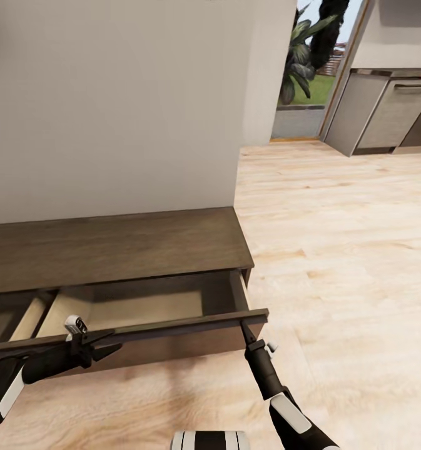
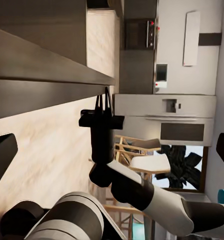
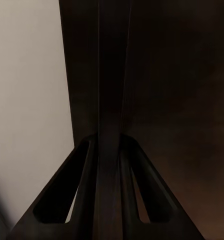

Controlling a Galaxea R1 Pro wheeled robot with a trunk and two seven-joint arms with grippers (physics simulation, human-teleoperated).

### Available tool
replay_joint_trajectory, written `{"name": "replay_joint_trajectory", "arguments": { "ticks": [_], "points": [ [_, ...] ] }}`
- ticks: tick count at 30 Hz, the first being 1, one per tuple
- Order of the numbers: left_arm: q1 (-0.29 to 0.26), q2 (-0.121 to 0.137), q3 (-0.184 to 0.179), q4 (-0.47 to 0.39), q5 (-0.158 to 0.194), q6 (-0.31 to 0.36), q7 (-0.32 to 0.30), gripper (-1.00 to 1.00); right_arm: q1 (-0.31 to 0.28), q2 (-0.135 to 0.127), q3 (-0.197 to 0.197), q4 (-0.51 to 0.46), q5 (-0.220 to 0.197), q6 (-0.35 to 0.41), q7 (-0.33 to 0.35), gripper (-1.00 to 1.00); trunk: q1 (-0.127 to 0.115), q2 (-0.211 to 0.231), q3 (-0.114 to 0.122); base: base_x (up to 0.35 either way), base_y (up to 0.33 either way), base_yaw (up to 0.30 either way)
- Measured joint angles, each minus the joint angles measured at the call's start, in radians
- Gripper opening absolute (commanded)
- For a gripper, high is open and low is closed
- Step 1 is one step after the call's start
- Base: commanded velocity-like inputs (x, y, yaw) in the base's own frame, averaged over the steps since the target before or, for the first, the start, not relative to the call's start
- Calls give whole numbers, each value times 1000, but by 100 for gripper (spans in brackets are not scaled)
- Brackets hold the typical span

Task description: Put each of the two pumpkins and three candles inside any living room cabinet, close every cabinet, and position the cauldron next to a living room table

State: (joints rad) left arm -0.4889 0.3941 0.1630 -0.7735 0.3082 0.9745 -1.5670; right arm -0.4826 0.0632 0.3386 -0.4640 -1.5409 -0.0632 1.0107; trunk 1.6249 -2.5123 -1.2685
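Note:
The cabinet (image 1: 116, 247) is a long, low dark-brown unit against the white wall, and its drawer front (image 1: 172, 328) is pulled out, showing a pale beige interior (image 1: 141, 306) with nothing visible in it. My right gripper (image 1: 244, 327) is shut on the top edge of that front at its right end. In the right wrist view the fingers (image 3: 89, 200) pinch the thin dark panel (image 3: 109, 100). The left wrist view shows this right gripper (image 2: 104, 102) on the drawer front's edge (image 2: 47, 67). My left gripper (image 1: 110, 342) stands open just in front of the drawer front, further left. Pumpkins, candles and cauldron are out of view.
Light wood floor (image 1: 335, 250) stretches to the right of the cabinet. Grey kitchen units (image 1: 385, 112) stand at the back right beside a doorway with plants (image 1: 304, 69). The white wall (image 1: 110, 106) rises right behind the cabinet. My white base (image 1: 210, 440) sits close to the drawer.

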Motion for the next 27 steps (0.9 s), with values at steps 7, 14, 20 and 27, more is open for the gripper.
{"name": "replay_joint_trajectory", "arguments": {
  "ticks": [7,14,20,27],
  "points": [
    [0,0,0,0,0,0,0,100,0,0,-13,0,0,0,0,-100,0,0,0,-222,0,0],
    [0,0,0,0,1,0,0,100,0,0,-22,0,1,0,0,-100,0,0,0,-129,0,0],
    [0,0,1,0,1,0,0,100,0,0,-23,0,1,0,0,-100,0,0,0,-50,0,0],
    [0,0,0,0,1,0,0,100,0,0,-29,0,1,0,0,-100,0,0,0,-120,0,0]
  ]
}}
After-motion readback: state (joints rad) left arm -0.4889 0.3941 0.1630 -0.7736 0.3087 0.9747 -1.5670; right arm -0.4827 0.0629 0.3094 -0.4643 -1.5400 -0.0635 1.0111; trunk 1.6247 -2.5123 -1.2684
